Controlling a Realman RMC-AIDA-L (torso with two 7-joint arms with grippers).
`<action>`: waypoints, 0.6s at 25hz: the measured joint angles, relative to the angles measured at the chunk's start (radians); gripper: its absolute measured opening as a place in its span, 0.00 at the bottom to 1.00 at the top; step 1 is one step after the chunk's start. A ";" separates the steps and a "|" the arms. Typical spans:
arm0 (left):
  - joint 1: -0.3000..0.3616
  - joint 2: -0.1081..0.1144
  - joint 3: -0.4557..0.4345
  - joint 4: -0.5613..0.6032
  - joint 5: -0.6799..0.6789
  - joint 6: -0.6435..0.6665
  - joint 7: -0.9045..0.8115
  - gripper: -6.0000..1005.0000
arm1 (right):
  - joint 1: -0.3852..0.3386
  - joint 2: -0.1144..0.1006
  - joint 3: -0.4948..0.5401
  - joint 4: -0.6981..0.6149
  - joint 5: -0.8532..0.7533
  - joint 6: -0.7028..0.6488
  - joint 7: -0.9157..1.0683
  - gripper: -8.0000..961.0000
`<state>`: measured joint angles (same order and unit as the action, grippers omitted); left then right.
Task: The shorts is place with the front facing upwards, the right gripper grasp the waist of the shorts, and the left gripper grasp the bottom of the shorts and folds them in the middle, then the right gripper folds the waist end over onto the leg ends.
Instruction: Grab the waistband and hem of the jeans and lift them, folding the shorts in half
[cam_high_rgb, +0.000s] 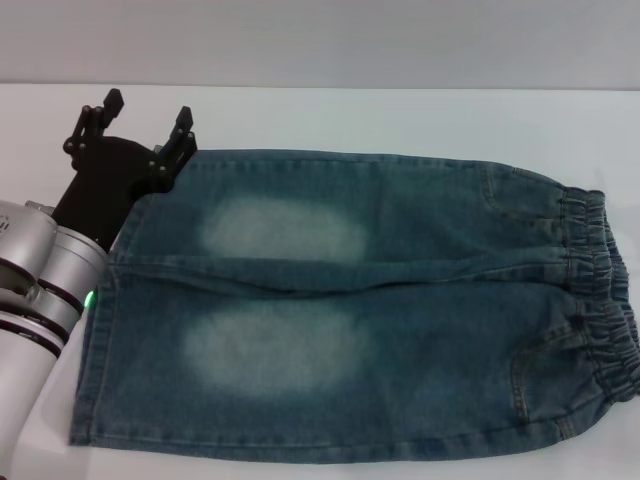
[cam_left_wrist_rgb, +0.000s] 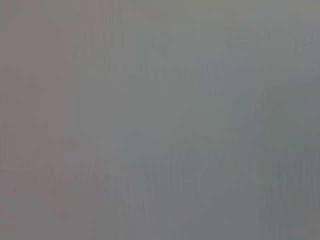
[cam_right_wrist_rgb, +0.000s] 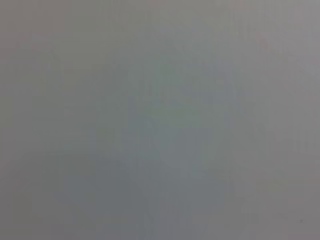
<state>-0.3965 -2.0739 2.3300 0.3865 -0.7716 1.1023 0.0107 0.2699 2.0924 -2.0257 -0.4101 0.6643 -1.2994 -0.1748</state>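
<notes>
Your left gripper (cam_high_rgb: 145, 122) hovers spread wide and empty at the far leg hem of the shorts (cam_high_rgb: 360, 300), which lie flat on the table (cam_high_rgb: 400, 115), waistband (cam_high_rgb: 600, 290) rightward.

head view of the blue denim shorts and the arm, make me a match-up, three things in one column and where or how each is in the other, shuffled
1. gathered elastic waist end
2. straight stitched leg ends
3. black left pincer

a. open, by the far leg hem corner
b. on the robot's right
c. on the robot's left, beside the silver arm

Pairs: 1-b, 2-c, 3-a
</notes>
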 joint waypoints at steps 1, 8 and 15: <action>0.001 0.000 0.000 0.000 0.000 0.000 0.000 0.82 | 0.000 0.000 0.000 0.000 0.000 0.000 0.000 0.84; -0.005 0.000 0.000 -0.005 0.000 -0.005 0.001 0.82 | 0.007 0.000 -0.001 -0.005 0.000 0.000 0.000 0.84; -0.046 0.010 0.000 0.025 0.005 -0.119 -0.043 0.82 | 0.002 -0.022 0.077 -0.229 -0.015 0.333 -0.005 0.84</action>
<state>-0.4423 -2.0637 2.3296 0.4115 -0.7667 0.9836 -0.0321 0.2718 2.0704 -1.9483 -0.6393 0.6488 -0.9664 -0.1795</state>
